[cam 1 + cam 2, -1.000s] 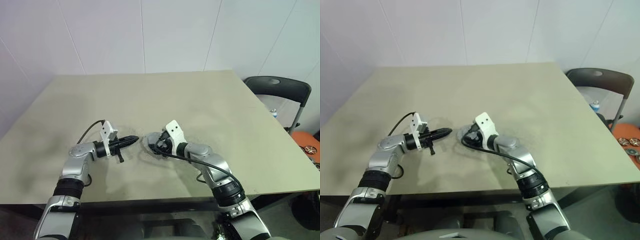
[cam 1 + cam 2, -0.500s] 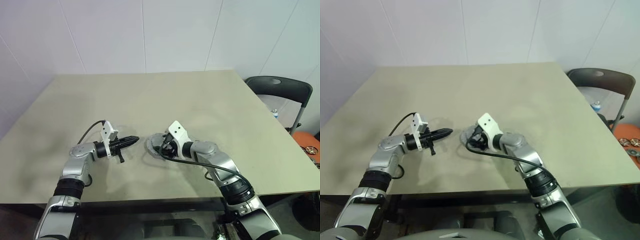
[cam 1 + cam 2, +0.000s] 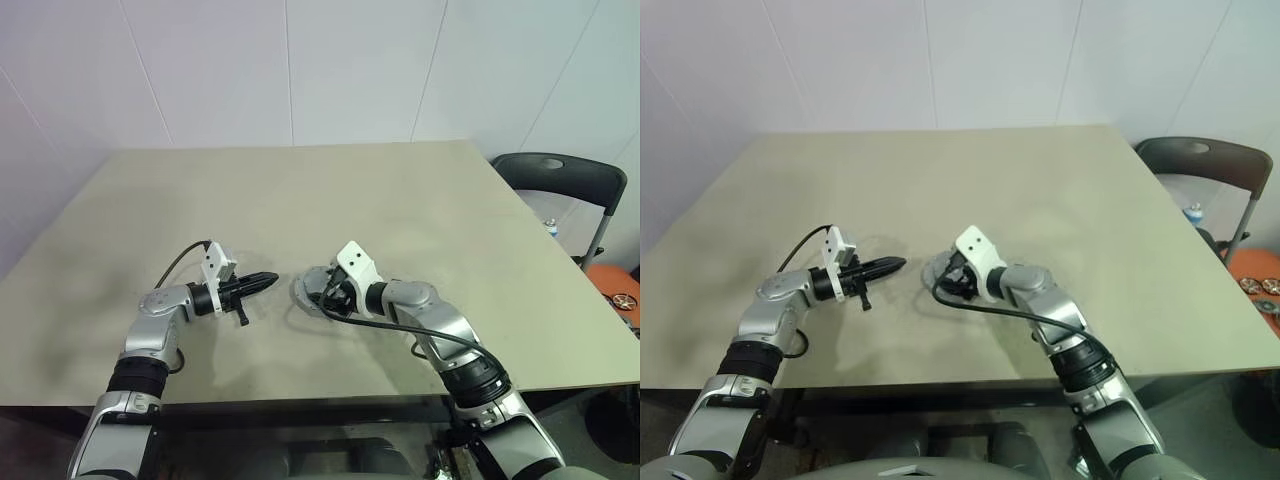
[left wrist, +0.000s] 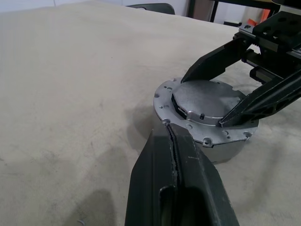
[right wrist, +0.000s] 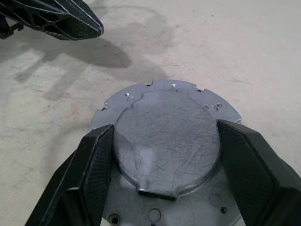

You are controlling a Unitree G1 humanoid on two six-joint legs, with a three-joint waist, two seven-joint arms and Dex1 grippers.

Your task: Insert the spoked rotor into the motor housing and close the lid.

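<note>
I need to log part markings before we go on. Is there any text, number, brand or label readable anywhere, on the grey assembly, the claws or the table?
None: no readable text in any view.
The grey lid and the flanged body under it show only scratches and screw holes, no engraving or label.
The left claw, the right claw and the table carry no markings.

Right gripper (image 5: 162, 165) seemingly rolled, elbow outward.
</note>
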